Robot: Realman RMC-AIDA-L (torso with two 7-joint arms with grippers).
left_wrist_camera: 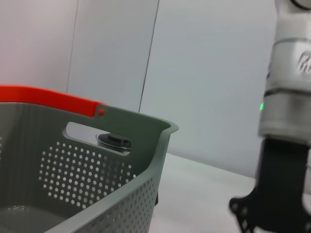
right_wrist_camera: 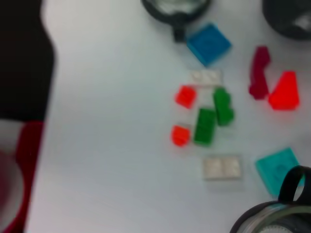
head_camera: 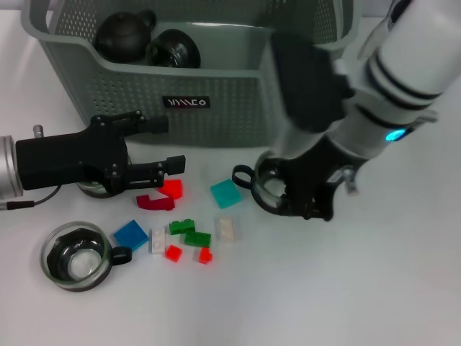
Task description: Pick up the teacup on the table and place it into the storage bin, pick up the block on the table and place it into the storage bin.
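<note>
The grey-green storage bin (head_camera: 216, 97) stands at the back and holds a dark teapot (head_camera: 124, 34) and a dark cup (head_camera: 175, 49). My right gripper (head_camera: 292, 191) is in front of the bin's right part, shut on a glass teacup (head_camera: 261, 184) with a black handle; the cup also shows in the right wrist view (right_wrist_camera: 272, 221). A second glass teacup (head_camera: 75, 256) stands at the front left. Several small blocks lie between them, among them a teal one (head_camera: 225, 193), a blue one (head_camera: 130, 234) and a red one (head_camera: 171, 189). My left gripper (head_camera: 160, 145) is open above the red blocks.
A dark red piece (head_camera: 151, 202), green blocks (head_camera: 191, 232), white blocks (head_camera: 227, 228) and small red blocks (head_camera: 173, 252) lie in the cluster. A round glass item (head_camera: 92, 189) is partly hidden under the left gripper. The left wrist view shows the bin's perforated wall (left_wrist_camera: 97, 179).
</note>
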